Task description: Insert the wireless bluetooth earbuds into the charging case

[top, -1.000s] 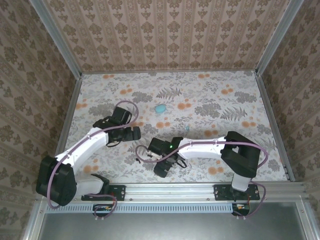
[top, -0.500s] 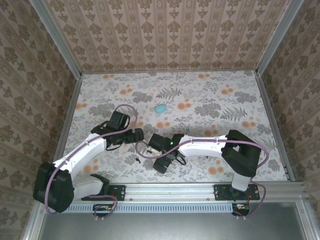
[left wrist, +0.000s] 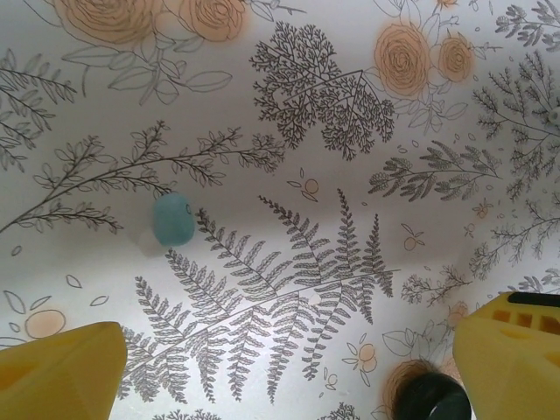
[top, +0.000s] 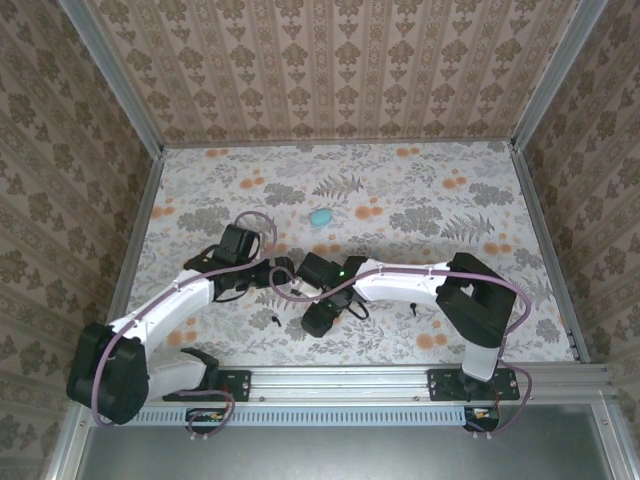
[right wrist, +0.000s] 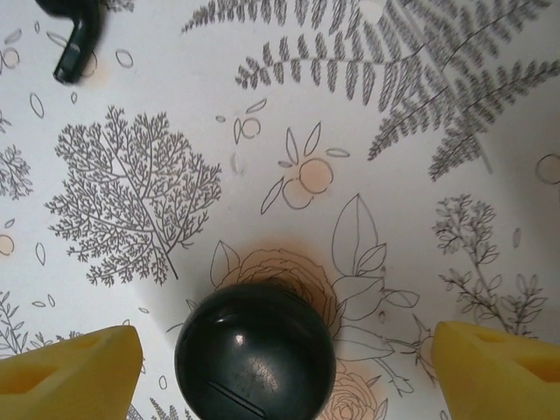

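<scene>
In the right wrist view a round black charging case point(right wrist: 254, 354) sits on the floral table, lid down. My right gripper point(right wrist: 284, 354) straddles it, open, with its yellow fingers point(right wrist: 70, 372) well clear on both sides. A black earbud point(right wrist: 74, 35) with a short stem lies beyond it at the upper left. From above, that black earbud point(top: 274, 321) lies left of my right gripper point(top: 318, 318), and a second black earbud point(top: 411, 307) lies by the right forearm. My left gripper point(left wrist: 289, 367) hangs open over bare table, with the black case point(left wrist: 433, 398) beside its right finger. From above, the left gripper point(top: 275, 273) is close to the right wrist.
A turquoise rounded case point(top: 321, 217) rests farther back at mid-table, and the left wrist view shows that turquoise case point(left wrist: 173, 219) at the left. Patterned walls enclose the table. The two wrists nearly meet, with cables looping between them. Open room lies at the back and far right.
The right wrist has swung left and farther from the base, uncovering the second black earbud. The left gripper has drifted slightly nearer and to the right. Both arms have drawn closer together.
</scene>
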Controlling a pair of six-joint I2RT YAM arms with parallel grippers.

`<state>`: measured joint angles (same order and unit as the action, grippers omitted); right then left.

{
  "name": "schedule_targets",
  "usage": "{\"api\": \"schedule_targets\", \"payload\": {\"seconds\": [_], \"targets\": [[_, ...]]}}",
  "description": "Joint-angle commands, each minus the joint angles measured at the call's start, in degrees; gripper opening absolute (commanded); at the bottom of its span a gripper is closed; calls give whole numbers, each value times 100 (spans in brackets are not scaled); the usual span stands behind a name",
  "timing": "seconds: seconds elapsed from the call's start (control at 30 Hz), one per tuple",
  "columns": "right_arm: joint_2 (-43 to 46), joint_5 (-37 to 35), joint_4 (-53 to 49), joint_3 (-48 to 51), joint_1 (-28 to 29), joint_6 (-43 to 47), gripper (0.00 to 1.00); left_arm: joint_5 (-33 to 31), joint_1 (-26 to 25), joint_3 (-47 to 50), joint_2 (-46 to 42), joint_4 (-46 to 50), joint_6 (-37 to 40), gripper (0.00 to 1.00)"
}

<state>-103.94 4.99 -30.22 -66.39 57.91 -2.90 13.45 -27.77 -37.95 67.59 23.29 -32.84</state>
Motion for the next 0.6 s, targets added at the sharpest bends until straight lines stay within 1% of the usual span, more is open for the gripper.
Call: {"api": "schedule_targets", "payload": {"seconds": [0.0, 0.2, 0.4, 0.5, 0.57], "targets": [[-180, 169, -265, -103, 6, 100, 85, 166, 11, 96, 78, -58, -97, 97], [-259, 86, -248, 59, 1, 74, 81, 149, 12, 183, 92, -140, -170, 97], [-323, 27, -282, 99, 9, 18, 67, 105, 23, 133, 172, -108, -156, 97], [-315, 45, -292, 145, 10, -3, 62, 169, 52, 63, 211, -63, -118, 97], [-273, 45, -285, 184, 10, -20, 62, 247, 116, 35, 224, -41, -111, 97]]}}
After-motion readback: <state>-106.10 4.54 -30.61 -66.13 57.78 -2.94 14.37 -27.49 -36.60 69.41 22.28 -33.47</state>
